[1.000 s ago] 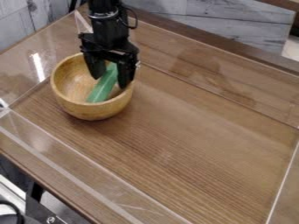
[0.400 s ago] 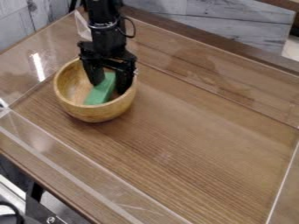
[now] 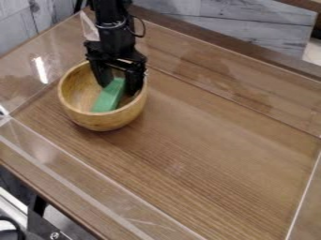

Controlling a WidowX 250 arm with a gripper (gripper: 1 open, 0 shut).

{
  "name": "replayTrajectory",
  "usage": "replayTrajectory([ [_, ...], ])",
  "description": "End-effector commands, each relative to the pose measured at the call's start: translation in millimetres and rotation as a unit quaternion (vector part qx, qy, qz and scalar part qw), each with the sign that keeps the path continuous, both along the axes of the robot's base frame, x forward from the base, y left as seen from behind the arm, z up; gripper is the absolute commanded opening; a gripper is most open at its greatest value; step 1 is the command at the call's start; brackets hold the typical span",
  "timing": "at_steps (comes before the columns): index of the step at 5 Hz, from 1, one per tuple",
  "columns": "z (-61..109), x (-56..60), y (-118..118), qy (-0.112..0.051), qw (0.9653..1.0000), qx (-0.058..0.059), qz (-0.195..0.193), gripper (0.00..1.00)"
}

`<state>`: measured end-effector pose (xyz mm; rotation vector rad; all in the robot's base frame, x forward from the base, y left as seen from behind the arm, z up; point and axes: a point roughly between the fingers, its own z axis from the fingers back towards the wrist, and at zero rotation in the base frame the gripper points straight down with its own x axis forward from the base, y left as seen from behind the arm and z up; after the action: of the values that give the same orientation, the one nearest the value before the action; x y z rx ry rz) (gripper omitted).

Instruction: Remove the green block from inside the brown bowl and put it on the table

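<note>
I see my end effector spread wide, straddling the green block inside the brown bowl, upper left.

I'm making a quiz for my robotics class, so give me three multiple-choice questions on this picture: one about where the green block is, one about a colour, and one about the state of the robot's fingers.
1. Where is the green block?
A. inside the brown bowl
B. on the bare table
C. on the bowl's rim

2. What colour is the gripper?
A. white
B. black
C. yellow

3. How do the fingers stand?
A. pressed shut together
B. spread open, either side of the block
C. out of view

Answers:
1. A, the block leans inside the bowl.
2. B, the arm's end is dark black.
3. B, a gap shows between them with green behind it.
</note>
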<state>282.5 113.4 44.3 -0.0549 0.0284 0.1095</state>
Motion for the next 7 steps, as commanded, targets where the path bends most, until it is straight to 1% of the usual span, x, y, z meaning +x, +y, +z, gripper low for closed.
replayTrajectory([
  [1,-5.8,3.6,3,-0.007,1.0,-0.001,0.004,1.0],
  [3,-21.3,5.8,4,-0.003,0.9999,-0.009,0.008,1.0],
  [4,-26.7,5.6,4,0.003,0.9998,-0.013,0.011,0.0],
  [7,-26.3,-2.7,-7,0.03,0.9989,-0.031,0.018,0.0],
])
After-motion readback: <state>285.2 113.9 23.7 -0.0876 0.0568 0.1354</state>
